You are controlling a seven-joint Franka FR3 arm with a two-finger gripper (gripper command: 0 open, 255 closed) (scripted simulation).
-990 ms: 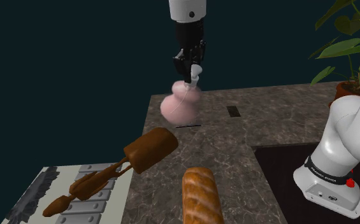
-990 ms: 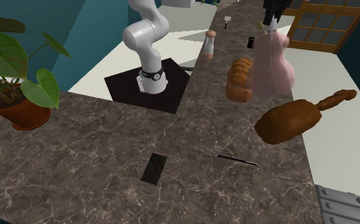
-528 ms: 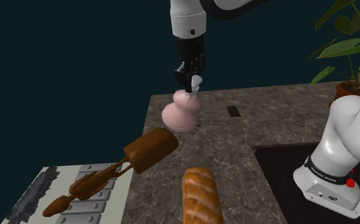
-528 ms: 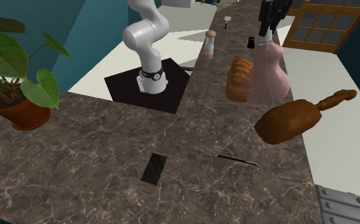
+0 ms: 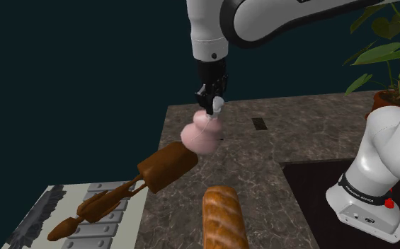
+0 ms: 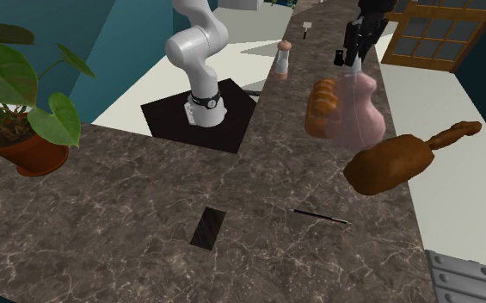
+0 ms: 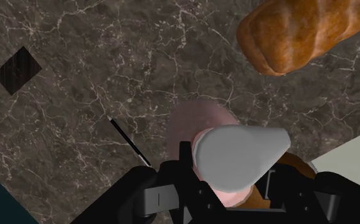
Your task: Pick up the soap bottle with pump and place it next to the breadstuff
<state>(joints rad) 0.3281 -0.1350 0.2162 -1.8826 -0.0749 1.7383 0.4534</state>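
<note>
A pink, round-bodied soap bottle (image 5: 202, 136) with a white pump head hangs in the air above the dark marble counter (image 5: 304, 145). My gripper (image 5: 210, 106) is shut on its pump neck from above. A brown bread loaf (image 5: 223, 216) lies on the counter at the near edge of the shoulder view. In the second exterior view the bottle (image 6: 359, 116) hangs just right of the loaf (image 6: 322, 105), under the gripper (image 6: 353, 58). In the wrist view the white pump head (image 7: 239, 156) sits clasped in the gripper (image 7: 230, 186), with the pink body (image 7: 194, 124) below and the loaf (image 7: 299, 32) beyond.
A brown long-handled scoop (image 5: 166, 166) lies close beside the bottle. The scoop's handle reaches over a grey rack. The counter holds a dark square (image 6: 207, 228) and a thin black strip (image 6: 321, 217). A pepper mill (image 6: 283, 60) and a potted plant (image 6: 21, 95) stand farther off.
The gripper has carried the bottle nearer the loaf and the brown scoop, toward the shoulder view's lower edge. Its grip has stayed the same.
</note>
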